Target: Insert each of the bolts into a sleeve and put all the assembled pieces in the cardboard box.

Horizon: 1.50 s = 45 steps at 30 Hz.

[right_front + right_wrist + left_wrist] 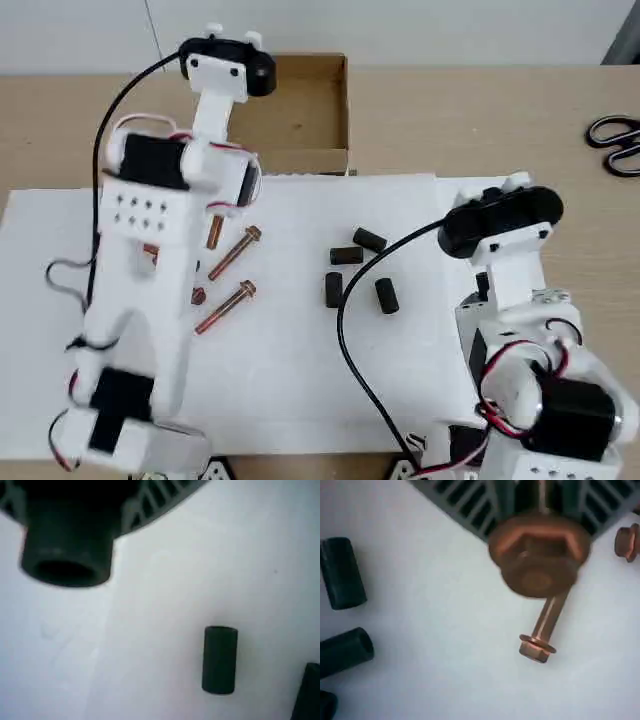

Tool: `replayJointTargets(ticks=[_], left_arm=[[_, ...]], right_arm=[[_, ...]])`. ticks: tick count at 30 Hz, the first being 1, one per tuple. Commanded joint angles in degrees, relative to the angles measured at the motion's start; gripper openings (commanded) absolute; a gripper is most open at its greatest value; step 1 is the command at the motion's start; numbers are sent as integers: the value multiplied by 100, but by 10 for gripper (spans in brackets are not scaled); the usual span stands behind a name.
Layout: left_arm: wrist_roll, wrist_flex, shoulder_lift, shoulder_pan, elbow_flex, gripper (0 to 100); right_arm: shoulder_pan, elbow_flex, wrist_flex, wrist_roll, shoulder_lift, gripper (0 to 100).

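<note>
Left gripper (pixel 540 497) clamped on a bolt (pixel 538 560), head toward the wrist camera, raised over the mat (pixel 445 630); a second bolt (pixel 542 630) lies on the mat beneath. Right gripper (pixel 70 505) clamped on a sleeve (pixel 66 555), open bore facing outward, also clear of the mat. Four loose sleeves (pixel 346 255) lie mid-mat; box (pixel 345 100) stands beyond the mat. Step judged: mating a pair. Next move calls for shank and bore brought coaxial before pushing; a slight tilt would likely jam.
</note>
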Motion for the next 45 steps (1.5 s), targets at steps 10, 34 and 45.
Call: replayJointTargets(ticks=[10, 34, 45], left_arm=[[686, -2259, -4097, 325, 3776, 5], [2426, -5327, -9934, 413, 8734, 5], [3420, -5336, -9890, 598, 8743, 5]], right_arm=[[-796, 642, -813, -2207, -576, 4], [-4681, 4422, -3618, -3068, -3310, 3], [-5015, 4879, -4365, -1890, -3354, 4]])
